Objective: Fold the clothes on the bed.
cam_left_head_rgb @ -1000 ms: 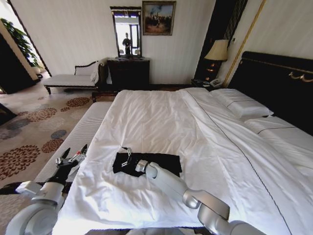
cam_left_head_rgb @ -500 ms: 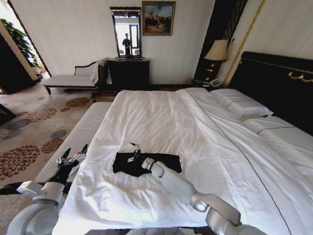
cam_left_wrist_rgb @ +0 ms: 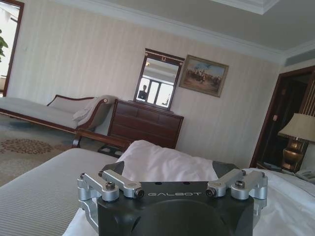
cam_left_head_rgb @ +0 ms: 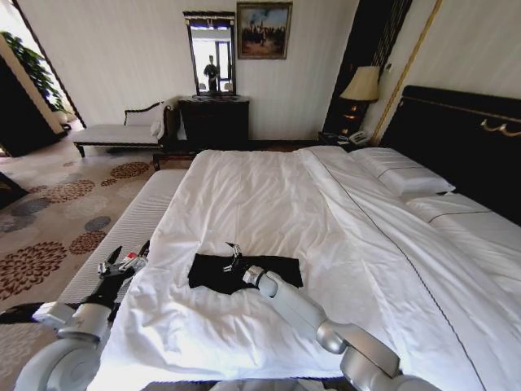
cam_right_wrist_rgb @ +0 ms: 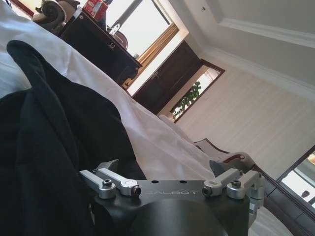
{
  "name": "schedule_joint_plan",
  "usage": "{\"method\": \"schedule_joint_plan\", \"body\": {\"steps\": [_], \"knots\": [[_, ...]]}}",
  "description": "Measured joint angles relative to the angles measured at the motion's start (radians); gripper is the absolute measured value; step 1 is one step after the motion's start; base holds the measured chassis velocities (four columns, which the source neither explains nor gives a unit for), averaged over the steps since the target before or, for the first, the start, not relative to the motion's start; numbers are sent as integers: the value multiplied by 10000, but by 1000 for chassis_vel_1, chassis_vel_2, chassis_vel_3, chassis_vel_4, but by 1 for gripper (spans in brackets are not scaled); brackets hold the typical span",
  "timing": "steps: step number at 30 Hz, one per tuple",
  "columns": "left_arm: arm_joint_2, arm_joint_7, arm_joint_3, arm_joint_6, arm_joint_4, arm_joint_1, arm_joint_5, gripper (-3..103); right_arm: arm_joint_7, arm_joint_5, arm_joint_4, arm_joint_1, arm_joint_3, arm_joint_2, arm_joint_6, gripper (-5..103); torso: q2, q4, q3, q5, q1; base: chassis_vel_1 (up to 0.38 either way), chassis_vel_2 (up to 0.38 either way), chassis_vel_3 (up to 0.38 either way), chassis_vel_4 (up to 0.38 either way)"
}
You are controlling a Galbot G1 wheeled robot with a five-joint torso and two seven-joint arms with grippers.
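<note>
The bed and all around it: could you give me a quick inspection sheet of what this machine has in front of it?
Surface: bed, white duvet, wrinkled.
Job's things: black T-shirt lying folded near the bed's foot.
Clutter: nothing seen.
Hands: right hand open over the T-shirt's far edge; left hand open, off the bed's left side.
Cables: nothing seen.
Surroundings: pillows, lamp, dresser, bench, patterned carpet.

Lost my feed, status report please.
Right tool open over black T-shirt on the bed. Left tool open, hovering off bed's left edge. Nothing in the way.
</note>
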Motion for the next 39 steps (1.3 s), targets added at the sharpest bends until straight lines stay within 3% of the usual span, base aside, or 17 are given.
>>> {"method": "schedule_joint_plan", "body": {"steps": [14, 16, 20, 25, 26, 30, 31, 33, 35, 36, 37, 39], "knots": [[-38, 2, 201, 1, -48, -87, 140, 100, -14, -312, 3499, -3091, 1099, -1591, -200, 100, 1, -1, -1, 3, -2, 0, 0, 0, 0], [-64, 3, 337, -18, -40, -96, 453, 100, -18, -255, 3774, -3328, 1529, -1776, -213, 100, 1, -1, -1, 3, -1, 0, 0, 0, 0], [-154, 114, 724, -360, 269, -14, 1950, 100, 29, 465, 4177, -3652, 2391, -2193, -532, 100, 1, 2, -1, 2, -1, 0, 0, 0, 0], [-548, -247, 1584, -1062, 655, 94, 4353, 100, 333, 2854, 5021, -4521, 3509, -3384, -1346, 100, 1, 0, -1, 0, -1, 0, 0, 0, 0], [-548, -247, 1584, -1062, 655, 94, 4353, 100, 333, 2854, 5021, -4521, 3509, -3384, -1346, 100, 1, 0, -1, 0, -1, 0, 0, 0, 0], [-916, -16, 2127, -1518, 433, 544, 4903, 100, 676, 6232, 6511, -5851, 4388, -4010, -2856, 100, 1, -1, 0, 7, -1, 0, 0, 0, 0], [-916, -16, 2127, -1518, 433, 544, 4903, 100, 676, 6232, 6511, -5851, 4388, -4010, -2856, 100, 1, -1, 0, 7, -1, 0, 0, 0, 0], [-1110, 48, 2285, -1790, 277, 797, 5157, 100, 523, 8251, 7391, -6540, 4946, -4181, -3730, 100, 1, -2, -1, 3, -2, 0, 0, 0, 0], [-1270, 11, 2294, -1945, 138, 931, 5280, 100, 308, 9504, 7991, -7001, 5423, -4260, -4479, 100, 1, -2, -1, 2, -2, 0, 0, 0, 0], [-1441, -22, 2230, -2044, -104, 1108, 5317, 100, 140, 10832, 8501, -7403, 5908, -4306, -5226, 100, 2, -2, -1, -2, -2, 0, 0, 0, 0], [-1441, -22, 2230, -2044, -104, 1108, 5317, 100, 140, 10832, 8501, -7403, 5908, -4306, -5226, 100, 2, -2, -1, -2, -2, 0, 0, 0, 0], [-1707, 0, 1980, -2167, -605, 1578, 5249, 100, -172, 12842, 9136, -7967, 6699, -4314, -6305, 100, 2, -3, -1, 5, -2, 0, 0, 0, 0]]}}
